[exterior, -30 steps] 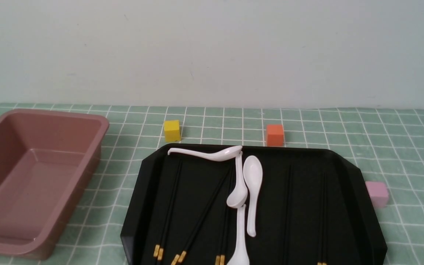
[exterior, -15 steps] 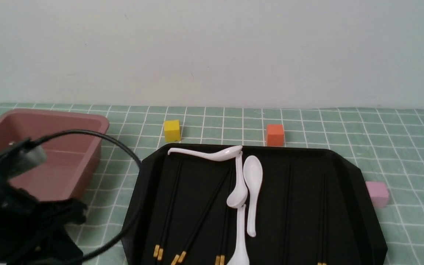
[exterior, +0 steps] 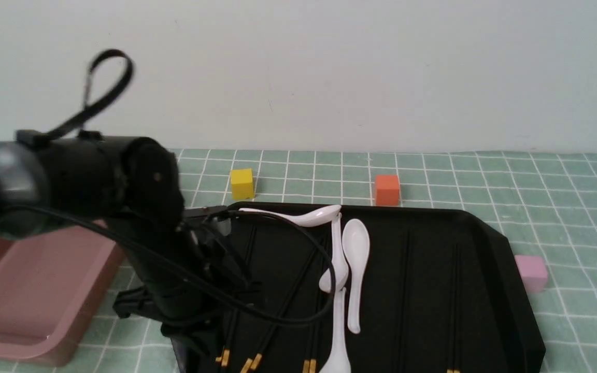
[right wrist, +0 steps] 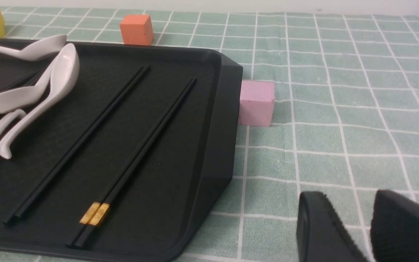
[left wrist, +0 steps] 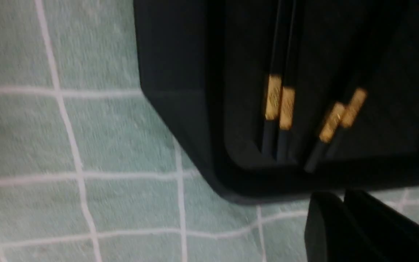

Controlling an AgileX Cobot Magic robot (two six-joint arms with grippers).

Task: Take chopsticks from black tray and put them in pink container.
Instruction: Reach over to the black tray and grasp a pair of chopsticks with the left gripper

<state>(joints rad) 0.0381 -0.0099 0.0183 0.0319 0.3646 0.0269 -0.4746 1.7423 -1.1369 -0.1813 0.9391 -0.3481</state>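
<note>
Can't tell if left fingers (left wrist: 324, 225) are shut or slightly parted; close together near black tray (left wrist: 173, 65). Right fingers (right wrist: 316, 222) apart, with nothing between. Chopsticks (left wrist: 280, 98) lying in black tray. Pink container (exterior: 65, 280) only in front view; right fingers only in right wrist view.

ok so counting everything up: ten chopsticks (exterior: 454, 305), so five pairs; four white spoons (exterior: 356, 241); three little cubes, as in one yellow cube (exterior: 242, 184), one orange cube (exterior: 387, 190) and one pink cube (exterior: 531, 273); just one black tray (exterior: 508, 305); one pink container (exterior: 44, 290) too; and one checked green cloth (exterior: 583, 207) lol
</note>
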